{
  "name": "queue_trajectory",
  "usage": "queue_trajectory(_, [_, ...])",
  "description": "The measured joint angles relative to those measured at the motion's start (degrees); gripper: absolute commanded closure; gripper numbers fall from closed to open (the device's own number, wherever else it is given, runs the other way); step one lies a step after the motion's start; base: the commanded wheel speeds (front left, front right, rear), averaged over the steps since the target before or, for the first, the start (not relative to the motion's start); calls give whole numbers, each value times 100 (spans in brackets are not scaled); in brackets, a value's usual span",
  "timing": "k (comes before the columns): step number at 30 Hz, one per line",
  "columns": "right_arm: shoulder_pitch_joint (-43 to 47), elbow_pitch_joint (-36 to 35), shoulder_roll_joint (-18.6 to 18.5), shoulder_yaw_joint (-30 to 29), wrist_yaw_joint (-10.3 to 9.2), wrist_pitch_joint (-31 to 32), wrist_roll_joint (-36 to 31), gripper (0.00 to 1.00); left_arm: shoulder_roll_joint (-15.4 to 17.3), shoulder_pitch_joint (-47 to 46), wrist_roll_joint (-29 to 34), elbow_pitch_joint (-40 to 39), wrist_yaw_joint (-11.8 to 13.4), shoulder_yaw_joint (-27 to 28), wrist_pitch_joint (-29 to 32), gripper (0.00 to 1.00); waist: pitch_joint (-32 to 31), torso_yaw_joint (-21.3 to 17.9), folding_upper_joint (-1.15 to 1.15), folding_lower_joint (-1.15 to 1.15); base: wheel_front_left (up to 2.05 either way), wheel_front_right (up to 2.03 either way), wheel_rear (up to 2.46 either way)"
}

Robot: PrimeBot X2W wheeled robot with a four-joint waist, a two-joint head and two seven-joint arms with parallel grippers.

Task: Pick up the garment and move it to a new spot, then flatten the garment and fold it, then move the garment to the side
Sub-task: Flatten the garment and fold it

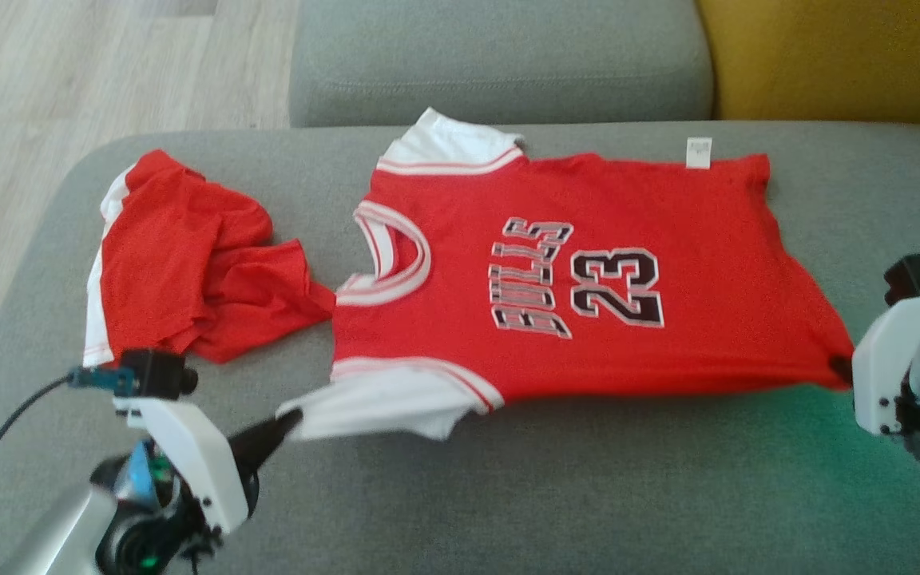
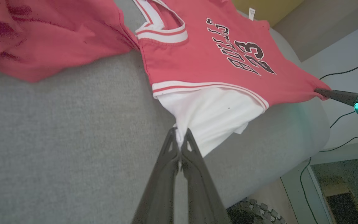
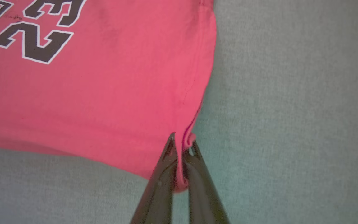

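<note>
The garment is a red jersey with white sleeves and the print "BULLS 23", spread out on a grey couch cushion. Its neck points left and its hem right. My left gripper is shut on the tip of the near white sleeve, pinched between the fingers. My right gripper is shut on the near hem corner of the garment, red cloth bunched between its fingers. The near edge is over the cushion between the two grips.
A second red and white garment lies crumpled at the cushion's left. A grey back cushion and a yellow one stand behind. Wooden floor lies to the far left. Cables run past the cushion edge.
</note>
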Motion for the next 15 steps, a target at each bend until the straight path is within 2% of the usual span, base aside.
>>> queue_trajectory(10, [712,-767,-497,339,0,1028,713,100,433,848,-777,-1051,236,-11,982,100,-249,-120,0,0,0,0,0])
queue_trajectory(15, [1098,-1170,-609,376,0,1441,853,100,734,1231,-1017,-1523,330,-55,1361,100,-306,-165,0,0,0,0,0])
